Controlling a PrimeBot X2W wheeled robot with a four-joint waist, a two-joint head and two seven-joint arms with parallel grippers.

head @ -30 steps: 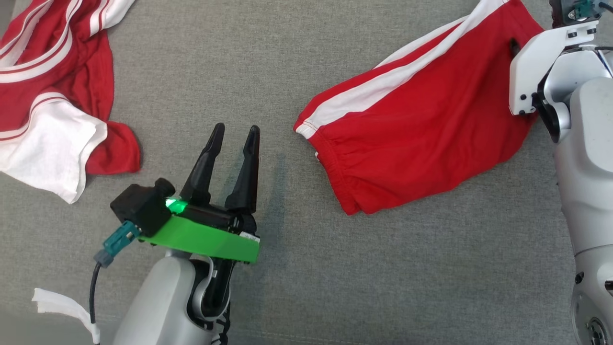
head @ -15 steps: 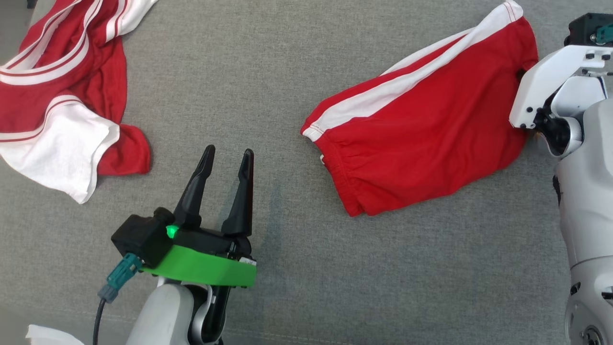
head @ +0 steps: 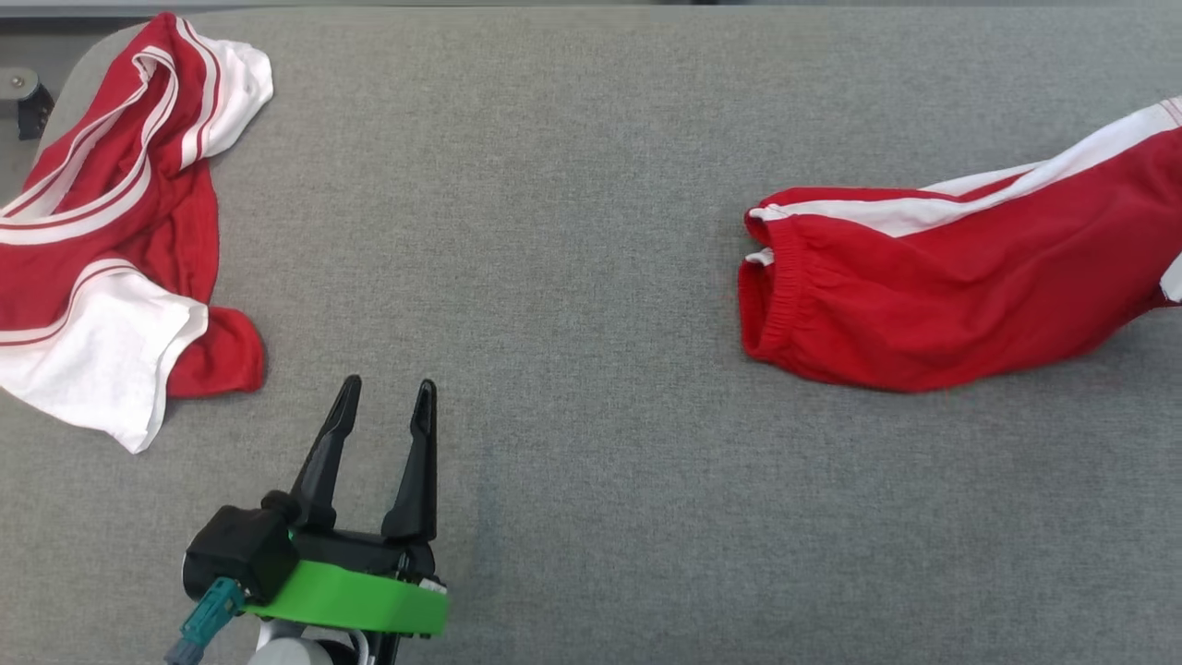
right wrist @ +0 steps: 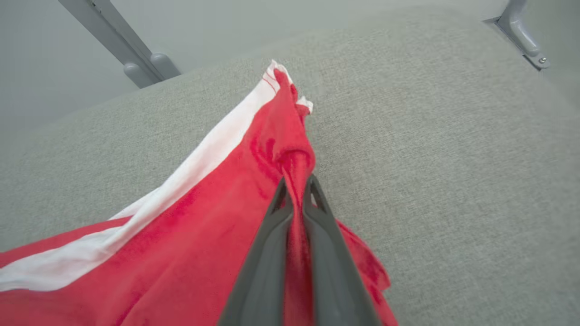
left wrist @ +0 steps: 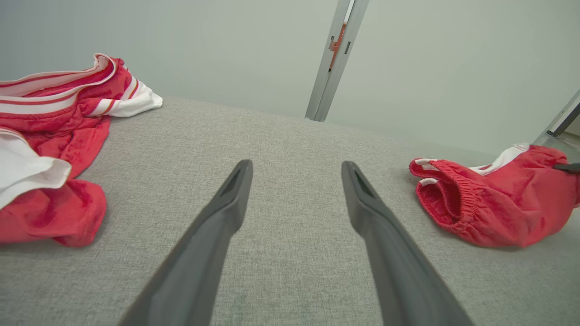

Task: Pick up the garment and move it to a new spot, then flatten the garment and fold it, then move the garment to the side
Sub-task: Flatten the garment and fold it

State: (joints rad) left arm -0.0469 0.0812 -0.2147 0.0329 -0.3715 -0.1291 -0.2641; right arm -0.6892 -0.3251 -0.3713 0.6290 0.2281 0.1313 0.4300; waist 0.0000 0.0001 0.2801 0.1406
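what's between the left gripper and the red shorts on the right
Nothing but bare grey cloth surface between the left gripper and the red shorts. The head view shows that stretch, and the left wrist view agrees.

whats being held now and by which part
The right gripper pinches the red shorts by a bunched fold opposite the waistband; the left gripper holds nothing.

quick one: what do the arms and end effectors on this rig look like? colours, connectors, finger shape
Left end effector: two long, black, tapered fingers rising from a black housing, which sits on a bright green collar. A teal connector plugs into the housing's side. Right end effector: the same slim, dark grey fingers, with a recess near each tip.
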